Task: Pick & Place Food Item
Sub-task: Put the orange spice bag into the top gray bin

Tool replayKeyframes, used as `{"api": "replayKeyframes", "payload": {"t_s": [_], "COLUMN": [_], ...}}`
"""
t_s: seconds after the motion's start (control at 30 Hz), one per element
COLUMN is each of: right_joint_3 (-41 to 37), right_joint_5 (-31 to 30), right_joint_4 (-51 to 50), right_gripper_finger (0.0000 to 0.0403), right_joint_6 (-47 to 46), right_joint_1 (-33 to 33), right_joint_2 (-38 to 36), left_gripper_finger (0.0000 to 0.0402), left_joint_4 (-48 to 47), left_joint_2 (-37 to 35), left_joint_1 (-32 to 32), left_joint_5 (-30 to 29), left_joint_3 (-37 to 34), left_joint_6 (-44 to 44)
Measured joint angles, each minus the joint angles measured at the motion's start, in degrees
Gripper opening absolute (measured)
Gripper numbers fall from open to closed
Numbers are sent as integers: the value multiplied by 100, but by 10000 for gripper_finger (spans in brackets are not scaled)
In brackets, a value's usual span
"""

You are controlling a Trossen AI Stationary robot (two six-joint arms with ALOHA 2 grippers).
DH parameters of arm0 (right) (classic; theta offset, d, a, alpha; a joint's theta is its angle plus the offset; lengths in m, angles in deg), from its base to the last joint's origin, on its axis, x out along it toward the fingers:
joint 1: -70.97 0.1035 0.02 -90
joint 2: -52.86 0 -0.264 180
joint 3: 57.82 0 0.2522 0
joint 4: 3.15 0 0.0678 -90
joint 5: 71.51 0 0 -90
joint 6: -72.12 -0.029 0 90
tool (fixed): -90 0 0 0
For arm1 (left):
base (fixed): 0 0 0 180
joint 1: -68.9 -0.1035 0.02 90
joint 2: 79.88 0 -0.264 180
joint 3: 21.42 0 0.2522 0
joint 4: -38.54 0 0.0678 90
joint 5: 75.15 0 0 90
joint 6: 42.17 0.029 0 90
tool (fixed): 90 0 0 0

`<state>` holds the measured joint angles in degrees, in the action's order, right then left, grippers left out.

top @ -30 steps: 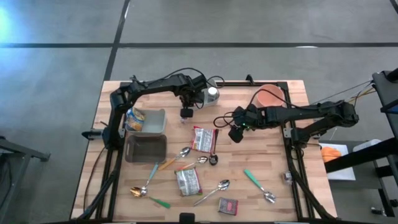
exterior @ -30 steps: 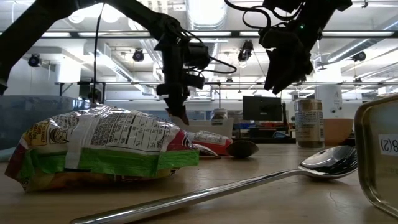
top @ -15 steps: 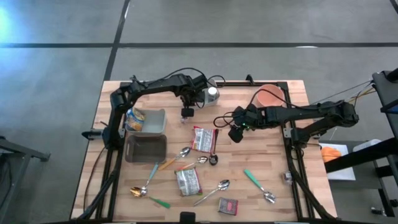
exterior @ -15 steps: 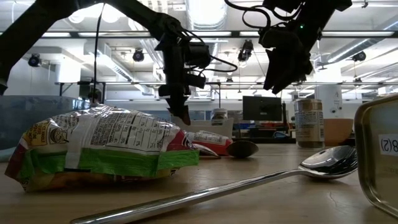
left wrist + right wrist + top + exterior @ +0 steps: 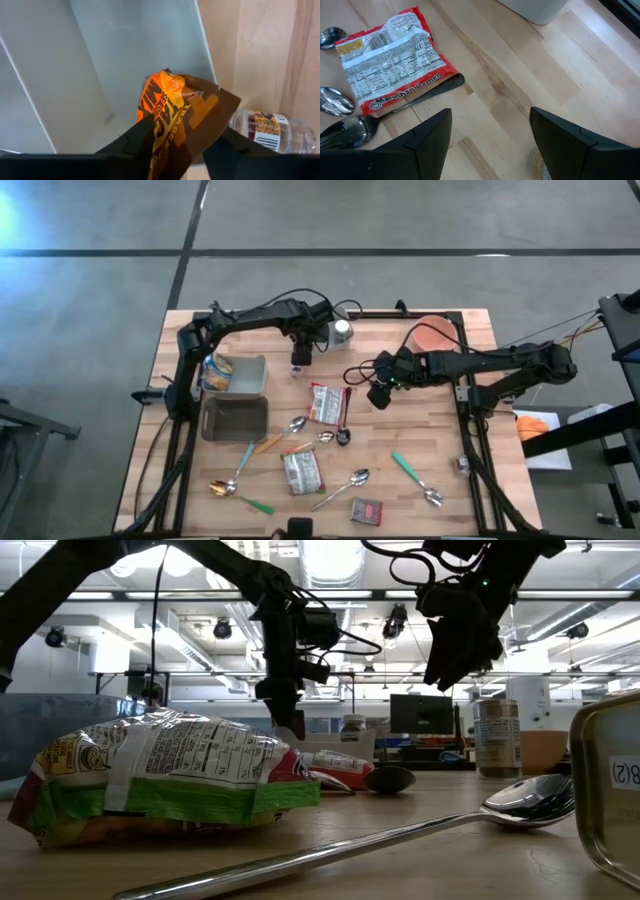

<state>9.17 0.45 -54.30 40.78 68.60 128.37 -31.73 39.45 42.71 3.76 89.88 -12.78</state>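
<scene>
Gripping an orange-and-brown snack packet (image 5: 170,120), left claw (image 5: 175,150) partly open; right claw (image 5: 490,135) partly open, empty, above bench (image 5: 520,95).

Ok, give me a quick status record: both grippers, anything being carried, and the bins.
left gripper: raised over the table, between the light grey bin and the can
orange snack packet: at the left gripper in the left wrist view; grip unclear
right gripper: open, empty, hovering beside the ramen packet
light grey bin: holds one food item
dark tray: on the table next to the light grey bin
</scene>
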Motion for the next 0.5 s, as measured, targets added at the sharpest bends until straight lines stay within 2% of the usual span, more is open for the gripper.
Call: {"api": "replayKeyframes", "payload": {"t_s": [0.23,0.5], "right_joint_3": [0,0], "right_joint_5": [0,0], "right_joint_4": [0,0], "right_gripper_finger": [267,267], "right_joint_6": [0,0], "right_joint_1": [0,0], "right_joint_2": [1,2], "left_gripper_finger": [202,219], "left_joint_4": [37,177], "left_joint_2": [-35,-122], "left_joint_1": [-2,-4], "left_joint_5": [-362,-546], "left_joint_3": [0,4], "left_joint_6": [-18,-44]}}
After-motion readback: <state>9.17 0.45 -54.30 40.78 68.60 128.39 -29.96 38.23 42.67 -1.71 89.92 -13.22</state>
